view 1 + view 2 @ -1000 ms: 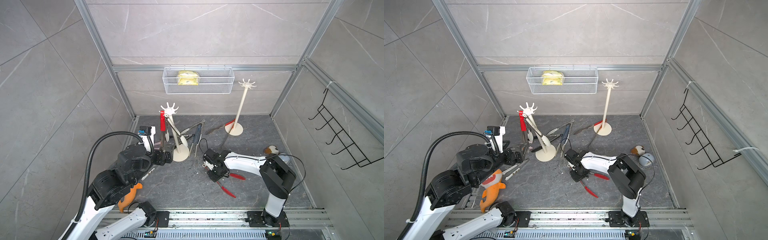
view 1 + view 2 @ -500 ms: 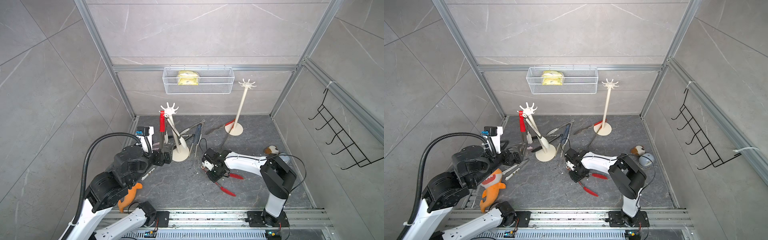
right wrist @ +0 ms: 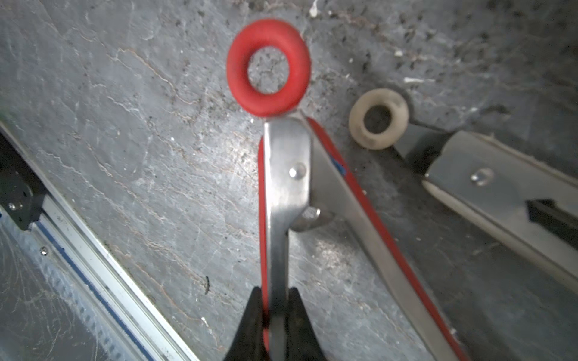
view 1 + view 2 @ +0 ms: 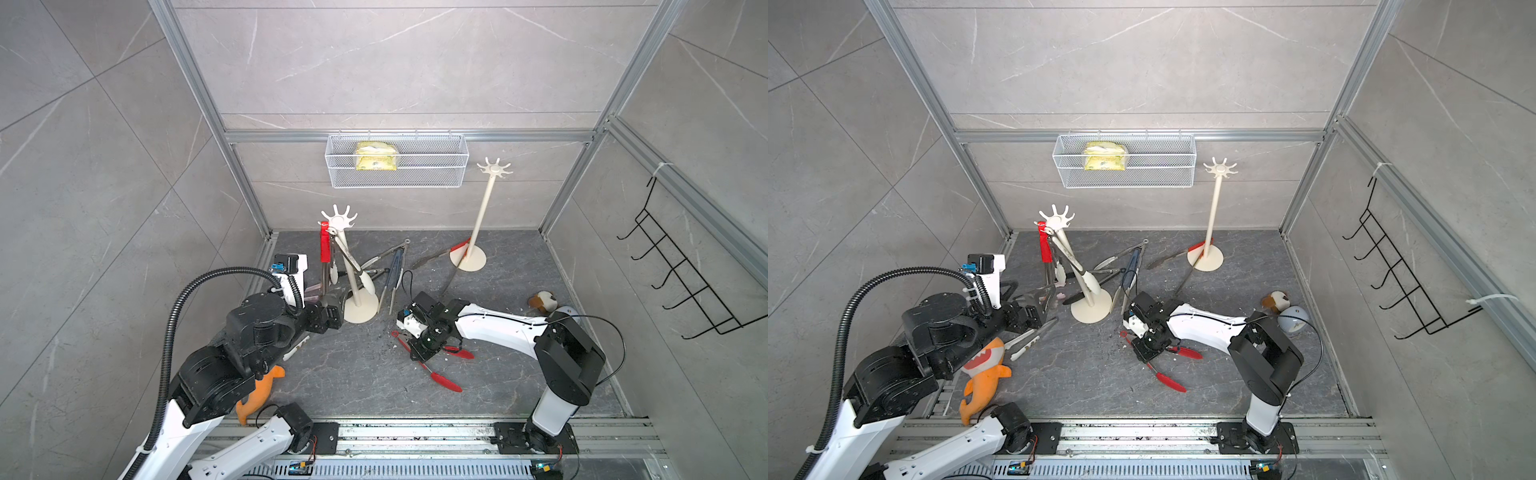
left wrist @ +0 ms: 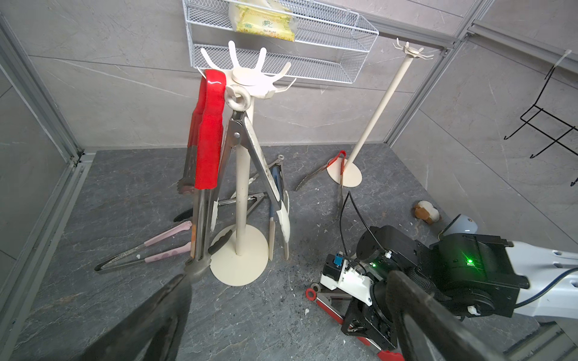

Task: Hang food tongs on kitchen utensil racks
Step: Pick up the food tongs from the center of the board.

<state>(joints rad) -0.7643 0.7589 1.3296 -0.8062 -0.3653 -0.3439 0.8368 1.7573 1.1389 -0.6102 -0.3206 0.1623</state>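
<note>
Down on the floor [image 3: 125,156], clamped with right gripper [image 3: 275,300] onto one arm of the red tongs [image 3: 283,187], spread wide and empty with left gripper [image 5: 289,276] beside rack [image 5: 240,187].

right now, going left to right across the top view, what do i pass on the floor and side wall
orange toy shark → short rack → tall rack → brown and white plush toy → black wall hooks

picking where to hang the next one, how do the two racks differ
Left rack carries red tongs and cream tongs; right rack has bare hooks. Left rack stands by the left gripper; right rack stands farther back. Both are cream poles on round bases.
</note>
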